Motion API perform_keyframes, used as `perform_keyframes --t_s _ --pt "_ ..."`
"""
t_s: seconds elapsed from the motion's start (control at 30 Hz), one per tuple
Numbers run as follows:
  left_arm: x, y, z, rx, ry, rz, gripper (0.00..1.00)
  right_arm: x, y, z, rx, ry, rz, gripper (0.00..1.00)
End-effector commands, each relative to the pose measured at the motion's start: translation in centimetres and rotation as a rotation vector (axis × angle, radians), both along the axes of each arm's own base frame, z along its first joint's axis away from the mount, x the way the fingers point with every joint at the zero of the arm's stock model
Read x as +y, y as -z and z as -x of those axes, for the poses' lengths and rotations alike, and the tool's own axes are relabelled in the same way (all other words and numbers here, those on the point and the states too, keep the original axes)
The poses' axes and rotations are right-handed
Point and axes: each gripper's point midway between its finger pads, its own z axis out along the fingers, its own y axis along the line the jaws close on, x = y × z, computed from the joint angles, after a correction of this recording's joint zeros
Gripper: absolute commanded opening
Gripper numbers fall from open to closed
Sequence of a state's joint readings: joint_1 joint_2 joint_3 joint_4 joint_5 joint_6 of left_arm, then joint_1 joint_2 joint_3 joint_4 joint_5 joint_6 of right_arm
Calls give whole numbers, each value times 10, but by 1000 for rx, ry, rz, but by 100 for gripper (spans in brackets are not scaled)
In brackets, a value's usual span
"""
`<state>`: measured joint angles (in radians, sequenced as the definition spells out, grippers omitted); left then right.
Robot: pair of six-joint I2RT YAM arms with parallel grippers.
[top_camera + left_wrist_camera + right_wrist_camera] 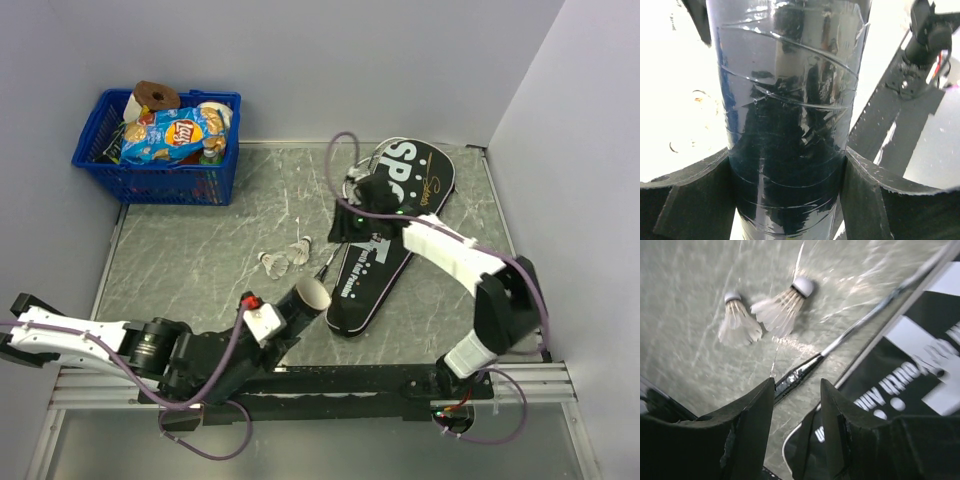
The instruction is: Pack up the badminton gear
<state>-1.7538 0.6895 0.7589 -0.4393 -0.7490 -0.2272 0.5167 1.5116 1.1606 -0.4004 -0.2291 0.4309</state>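
From above, the tube point(305, 300) is seen beside the bag point(365, 280); in the left wrist view it is clamped in the left jaws. In the right wrist view, the right jaws are shown parted and empty near a racket point(799, 375), whose thin shaft could be knocked aside if closed on off-centre.

Top view overlooks table point(190, 270); close wrist views, right one shares shuttlecocks point(782, 307)

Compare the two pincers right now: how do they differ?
The left pincer is clamped around the dark tube; the right pincer holds nothing, its jaws apart. The left's camera sees little but the tube; the right hangs over the racket shaft beside the black bag. Both have black fingers.
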Motion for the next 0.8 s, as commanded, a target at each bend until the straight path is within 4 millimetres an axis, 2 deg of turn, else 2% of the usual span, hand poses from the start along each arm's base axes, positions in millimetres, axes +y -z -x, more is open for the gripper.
perform_keyframes --t_s 0.0,0.03,0.07,0.13,0.17,0.2,0.27,0.33,0.57,0.77 --pt "16 -28 -11 5 -69 102 21 42 2 -13 -78 -146 3 51" --pt "17 -29 -11 4 -65 105 21 55 1 -11 -94 -174 10 52" --pt "17 -30 -10 4 -63 110 21 59 10 -13 -95 -193 38 54" --pt "17 -29 -10 4 -62 109 21 71 12 -14 -117 -217 72 56" --pt "17 -29 -10 5 -60 106 21 74 22 -14 -110 -231 104 57" --pt "15 -27 -10 3 -62 94 21 78 19 -18 -126 -232 115 57" --pt "14 -26 -9 5 -60 84 21 82 30 -19 -124 -247 153 59" --pt "13 -24 -9 5 -61 74 21 89 30 -21 -139 -261 159 59" --pt "14 -28 -8 9 -52 88 20 97 52 -24 -176 -280 297 62" --pt "14 -28 -7 12 -49 91 20 103 61 -25 -204 -276 372 63"
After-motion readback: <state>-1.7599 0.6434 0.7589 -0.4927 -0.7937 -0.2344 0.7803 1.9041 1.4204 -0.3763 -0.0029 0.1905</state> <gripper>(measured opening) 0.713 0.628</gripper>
